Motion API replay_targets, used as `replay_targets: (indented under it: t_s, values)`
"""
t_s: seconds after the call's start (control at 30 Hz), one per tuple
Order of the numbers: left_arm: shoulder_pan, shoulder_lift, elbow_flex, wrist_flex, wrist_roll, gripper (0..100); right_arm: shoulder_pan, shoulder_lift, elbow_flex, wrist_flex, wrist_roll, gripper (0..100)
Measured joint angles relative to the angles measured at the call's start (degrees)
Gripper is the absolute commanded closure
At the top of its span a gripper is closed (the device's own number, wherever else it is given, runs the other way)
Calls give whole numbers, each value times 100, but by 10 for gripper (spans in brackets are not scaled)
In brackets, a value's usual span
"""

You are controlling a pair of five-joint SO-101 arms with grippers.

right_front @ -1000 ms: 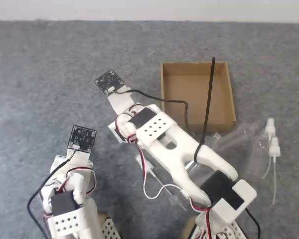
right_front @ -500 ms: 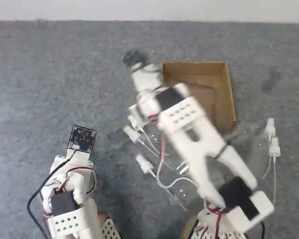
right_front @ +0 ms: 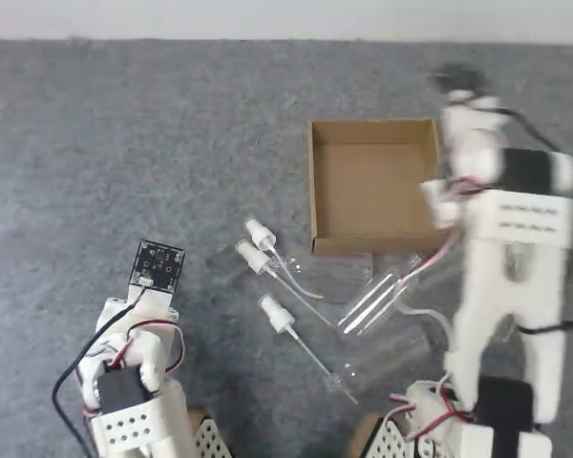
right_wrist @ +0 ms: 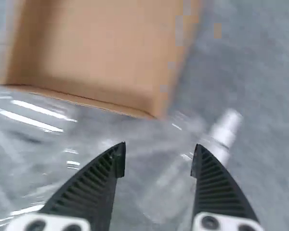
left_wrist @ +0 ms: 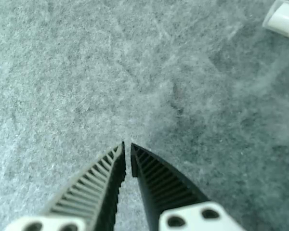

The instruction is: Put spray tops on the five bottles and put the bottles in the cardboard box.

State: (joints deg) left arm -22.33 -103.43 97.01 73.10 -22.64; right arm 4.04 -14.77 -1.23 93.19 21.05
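Hovering open, the right claw [right_wrist: 157, 153] frames clear bottles [right_wrist: 38, 114] whose outlines are hard to tell apart; the cardboard box [right_wrist: 101, 53] lies just beyond its tips. The left claw [left_wrist: 127, 148] is closed on nothing; a spray top [left_wrist: 285, 17] is cut off beyond it.

High view looks down; close wrist views face the carpet [left_wrist: 135, 72], right sharing the cardboard box [right_front: 372, 191].

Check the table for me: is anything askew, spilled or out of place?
Nothing looks spilled or broken. The clear bottles lie tumbled on their sides by the near wall of the cardboard box, with none inside it. Five loose spray tops lie scattered on the grey mat beside them.
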Motion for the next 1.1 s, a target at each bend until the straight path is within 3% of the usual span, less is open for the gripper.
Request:
replay_targets:
  t_s: [0.17, 0.4, 0.73, 1.1]
  values:
    - [0, 0, 0, 0, 0, 987, 1538, 229, 0, -378, 563, 813]
    - [0, 0, 0, 0, 0, 987, 2752, 1793, 0, -1116, 818, 814]
    - [0, 0, 0, 0, 0, 987, 3376, 3297, 0, -1644, 1486, 814]
    - [0, 0, 0, 0, 0, 987, 3130, 3701, -88, -1705, 1512, 814]
